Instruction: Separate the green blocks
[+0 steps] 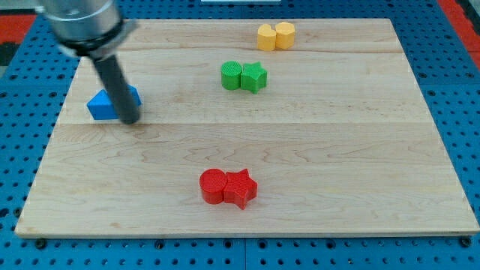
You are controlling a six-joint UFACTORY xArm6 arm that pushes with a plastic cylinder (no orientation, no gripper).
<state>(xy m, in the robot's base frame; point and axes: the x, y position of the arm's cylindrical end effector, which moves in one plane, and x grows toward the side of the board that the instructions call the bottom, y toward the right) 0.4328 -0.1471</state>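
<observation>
Two green blocks touch each other in the upper middle of the wooden board (337, 150): a green round block (231, 75) on the left and a green star (254, 76) on the right. My tip (130, 119) rests on the board at the view's left, far from the green blocks. It stands against the right side of a blue block (103, 105), which the rod partly hides.
A red round block (214, 186) and a red star (241, 188) touch near the view's bottom middle. Two yellow blocks (276, 35) touch at the view's top. A blue pegboard (450, 45) surrounds the board.
</observation>
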